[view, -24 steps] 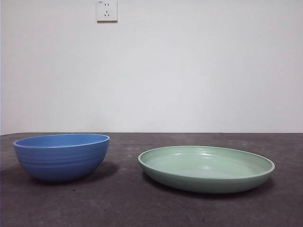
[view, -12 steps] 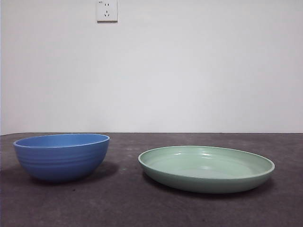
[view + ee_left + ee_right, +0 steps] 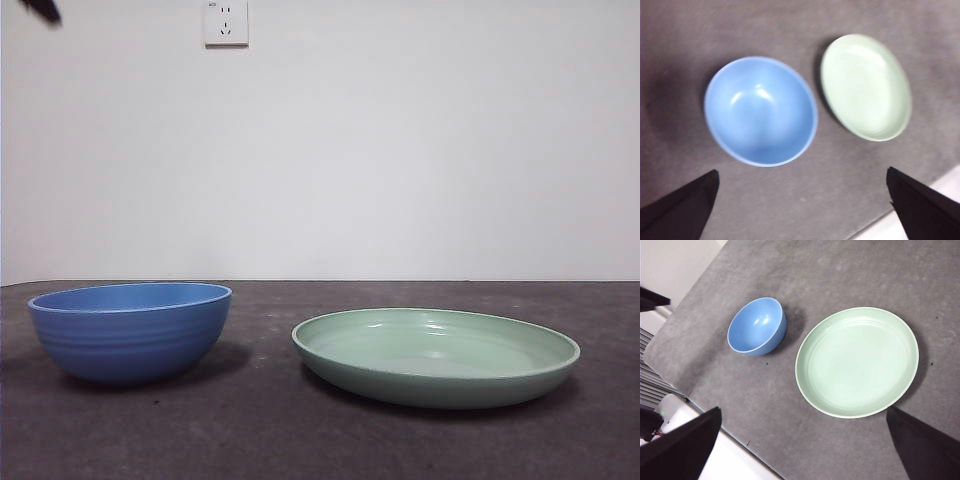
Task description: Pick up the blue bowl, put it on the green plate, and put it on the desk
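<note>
a dark tip enters at the top corner; bowl and plate unmoved

since half a second ago a small black tip (image 3: pixel 42 10) has come into the upper left corner of the front view, where only wall showed before; it is probably the left arm, though that view alone does not settle it. the blue bowl (image 3: pixel 130 331) and the green plate (image 3: pixel 436 356) sit exactly where they did.

the left gripper (image 3: pixel 802 205) hangs high over the bowl, its two black jaws spread wide, holding and touching nothing. its view is a little blurred. the right gripper (image 3: pixel 802 445) hangs above the plate with its jaws just as wide apart, also empty.

the bowl is deep and round, a matte medium blue with faint horizontal ridges round its outer wall and a smooth inside that catches soft highlights. it stands upright on the desk (image 3: pixel 270 430), beside the plate and not touching it, a strip of bare tabletop between them. the plate is wide and shallow, pale mint green, with a raised rim and a glossy inside marked by faint concentric rings. the desk is flat, dark grey-brown, rough and mottled. on the white wall behind is a white socket (image 3: pixel 226 22).
</note>
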